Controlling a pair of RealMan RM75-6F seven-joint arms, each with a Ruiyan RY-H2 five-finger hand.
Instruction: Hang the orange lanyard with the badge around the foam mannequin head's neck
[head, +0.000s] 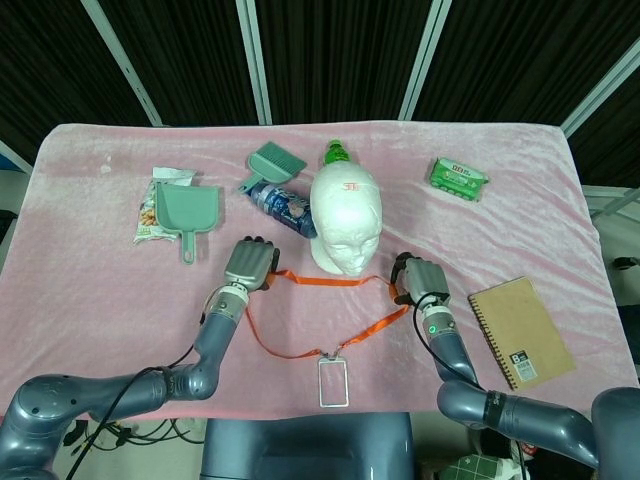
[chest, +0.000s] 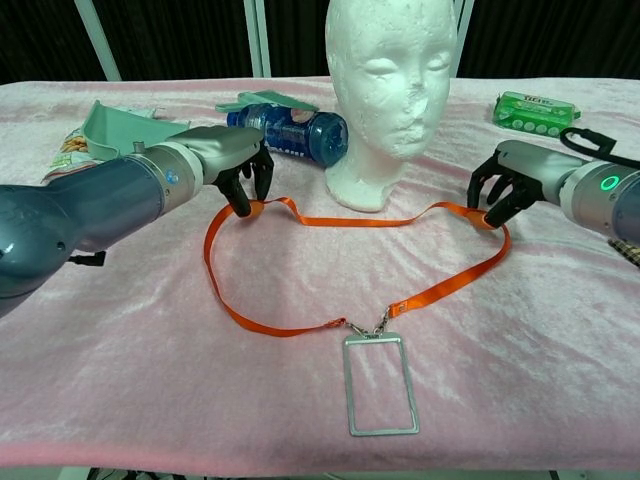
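Note:
The white foam mannequin head (head: 345, 220) (chest: 390, 90) stands upright at the table's middle. In front of it the orange lanyard (head: 330, 280) (chest: 370, 220) lies in a wide loop on the pink cloth. Its clear badge holder (head: 333, 382) (chest: 380, 385) lies flat toward the front edge. My left hand (head: 250, 262) (chest: 225, 160) pinches the loop's left end with its fingers curled down. My right hand (head: 420, 280) (chest: 515, 180) pinches the loop's right end the same way. The strap runs slack between the two hands, just in front of the head's base.
A blue bottle (head: 283, 205) (chest: 290, 135) lies just left of the head, behind my left hand. A green dustpan (head: 185, 210), a brush (head: 272, 162) and a snack bag (head: 150, 215) sit back left. At the right are a green pack (head: 458, 178) and a notebook (head: 520, 330).

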